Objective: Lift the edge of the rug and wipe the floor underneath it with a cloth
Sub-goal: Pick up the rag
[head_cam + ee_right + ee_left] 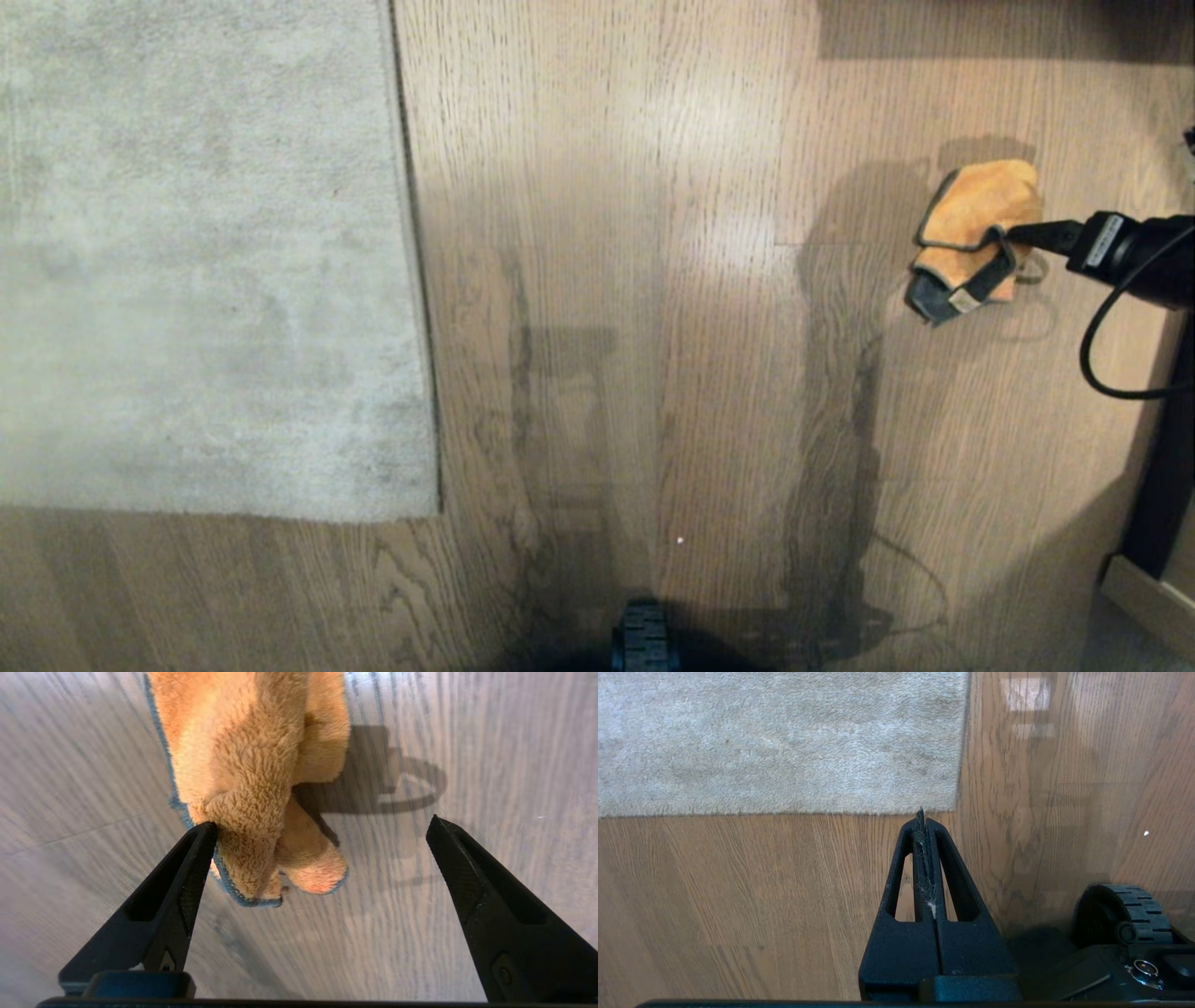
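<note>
The grey-beige rug lies flat on the left, its rug edge (414, 280) running straight down to a square corner (435, 511); the same corner (956, 806) shows in the left wrist view. The wood-grain floor (653, 327) fills the middle. Far right, the orange cloth (976, 219) with a dark grey border hangs bunched at the tip of my right gripper (1018, 245). In the right wrist view that gripper (321, 822) stands wide open, and the cloth (243, 765) touches only one fingertip (205, 833). My left gripper (920, 814) is shut, with lint between its fingers, just short of the rug corner.
A black cable (1090, 359) loops under the right arm. A dark post (1167, 467) and a pale base board (1144, 593) stand at the right edge. The robot's base wheel (644, 639) sits at the bottom centre and shows as a wheel (1127, 914) in the left wrist view.
</note>
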